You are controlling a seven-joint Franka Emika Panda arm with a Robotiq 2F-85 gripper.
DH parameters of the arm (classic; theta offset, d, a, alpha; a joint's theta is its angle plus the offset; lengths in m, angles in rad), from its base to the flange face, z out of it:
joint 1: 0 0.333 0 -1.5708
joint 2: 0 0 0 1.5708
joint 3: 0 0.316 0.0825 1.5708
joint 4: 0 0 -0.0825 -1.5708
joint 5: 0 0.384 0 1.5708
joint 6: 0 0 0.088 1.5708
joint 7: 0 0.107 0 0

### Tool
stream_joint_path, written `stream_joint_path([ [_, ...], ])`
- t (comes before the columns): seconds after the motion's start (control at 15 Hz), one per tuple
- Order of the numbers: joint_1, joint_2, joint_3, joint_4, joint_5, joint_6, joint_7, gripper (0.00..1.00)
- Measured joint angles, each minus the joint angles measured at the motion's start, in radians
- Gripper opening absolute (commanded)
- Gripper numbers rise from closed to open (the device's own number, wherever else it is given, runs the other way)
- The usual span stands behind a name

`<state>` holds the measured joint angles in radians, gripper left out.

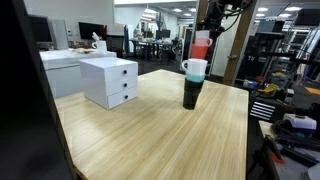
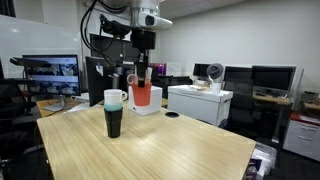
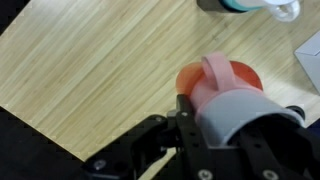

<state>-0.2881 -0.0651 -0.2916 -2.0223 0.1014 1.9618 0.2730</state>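
My gripper (image 2: 143, 68) hangs well above the wooden table (image 2: 160, 150), shut on a red mug (image 2: 141, 94) with a pink handle. In the wrist view the mug (image 3: 225, 78) sits between the black fingers (image 3: 186, 118), with a pale grey part closest to the camera. In an exterior view the red mug (image 1: 201, 46) hangs just above a stack of cups (image 1: 192, 84), a white and teal mug resting on a tall black cup. In the other exterior view that stack (image 2: 114, 112) stands to the left of the held mug. Its top (image 3: 245, 5) shows at the wrist view's upper edge.
A white three-drawer box (image 1: 110, 81) stands on the table; it also shows behind the mug (image 2: 198, 103) and as a corner (image 3: 310, 55) in the wrist view. A small dark disc (image 2: 172, 115) lies near it. Desks, monitors and shelves surround the table.
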Motion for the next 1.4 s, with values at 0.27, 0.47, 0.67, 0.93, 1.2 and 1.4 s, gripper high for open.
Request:
stream_joint_path([
  [0.27,0.046,-0.002,0.041,0.105,0.001,-0.082,-0.016,0.06],
  [0.47,0.084,-0.002,0.072,0.151,0.012,-0.148,-0.066,0.06],
  [0.67,0.103,-0.004,0.090,0.162,0.017,-0.193,-0.128,0.06],
  [0.93,0.112,-0.016,0.101,0.159,0.017,-0.239,-0.192,0.06],
  [1.2,0.119,-0.047,0.104,0.135,0.017,-0.273,-0.236,0.06],
  [1.4,0.122,-0.078,0.104,0.099,0.017,-0.286,-0.255,0.06],
])
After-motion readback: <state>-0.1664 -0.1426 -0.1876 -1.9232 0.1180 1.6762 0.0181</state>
